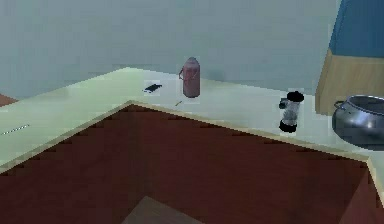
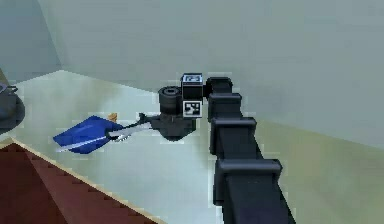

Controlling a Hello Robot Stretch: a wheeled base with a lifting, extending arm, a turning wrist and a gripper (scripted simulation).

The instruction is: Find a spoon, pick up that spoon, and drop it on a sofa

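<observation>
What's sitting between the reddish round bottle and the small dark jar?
Nothing: in the forward view, the pale countertop between the reddish round bottle and the small dark jar is bare.

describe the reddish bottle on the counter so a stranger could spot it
Start at the pale counter that bends round the corner. Near that far corner stands the bottle, beside a small flat dark thing. It alone is tall and reddish-pink; the black jar and metal pot sit toward the forward view's right.
</observation>
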